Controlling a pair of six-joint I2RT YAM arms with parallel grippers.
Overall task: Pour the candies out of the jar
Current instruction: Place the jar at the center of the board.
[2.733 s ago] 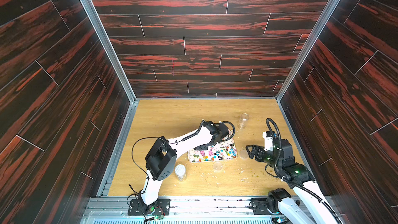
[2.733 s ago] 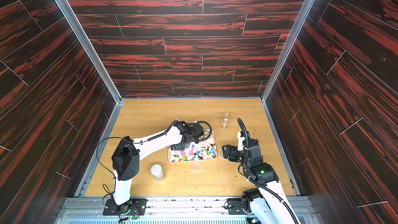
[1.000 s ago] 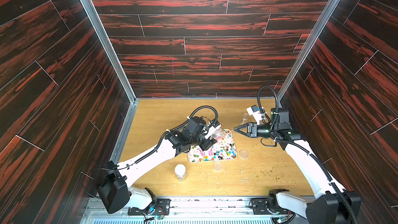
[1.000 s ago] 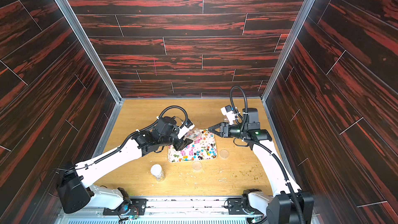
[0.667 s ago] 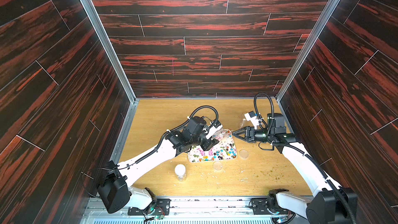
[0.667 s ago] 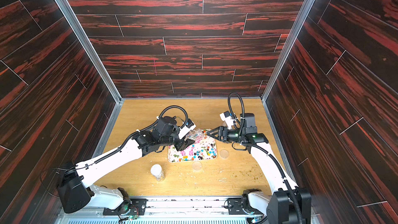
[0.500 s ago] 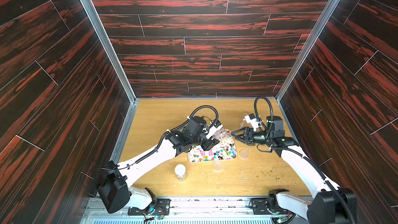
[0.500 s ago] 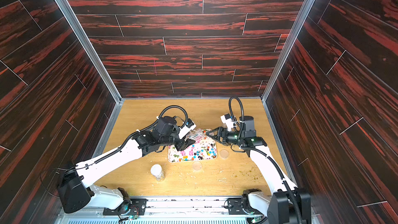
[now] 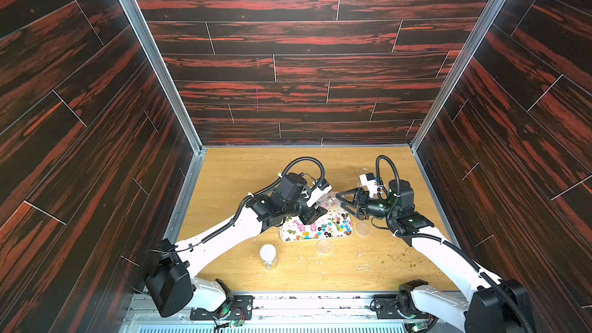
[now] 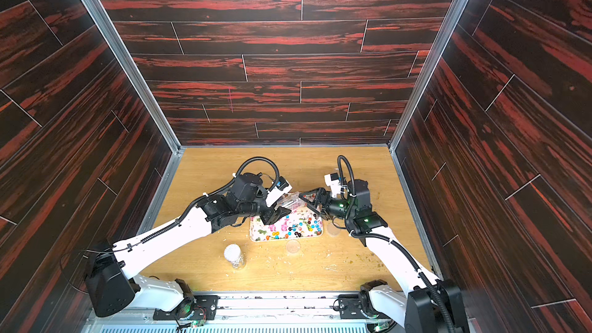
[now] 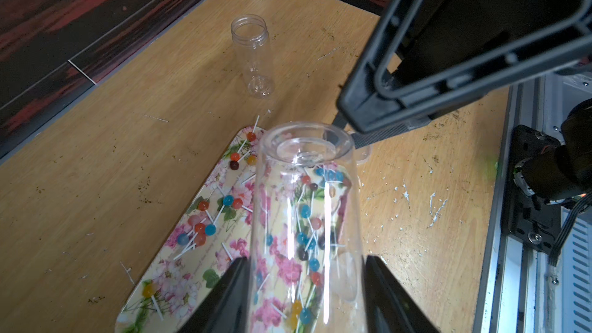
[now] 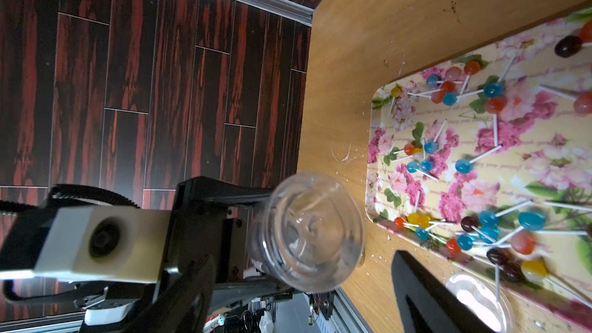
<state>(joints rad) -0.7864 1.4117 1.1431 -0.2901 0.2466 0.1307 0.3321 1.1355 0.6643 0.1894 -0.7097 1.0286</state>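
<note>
— Looking for the candies: where do they lie?
— Spread over the floral tray. They are small lollipop balls on white sticks, blue, orange, red, dark and a few yellow. In both top views they crowd the half of the tray nearer the right arm.
— And the jar?
— Held in the air above the tray's far edge, tilted, its clear base turned toward the right gripper. Through its wall I see only the tray's print and the candies beneath, so nothing seems to be inside. Its mouth is hidden from me.
— Who holds it?
— The left gripper, jaws closed on the jar's sides. The right gripper stands with jaws wide, just beside the base, gripping nothing. Whether it touches the base I cannot tell.
— So the pour is done?
— For this jar I judge so; what comes next seems to be handing it to the right gripper. Another open jar stands empty on the table farther back. A loose lid lies beside the tray. A capped jar stands near the front, and I cannot make out its contents.
</note>
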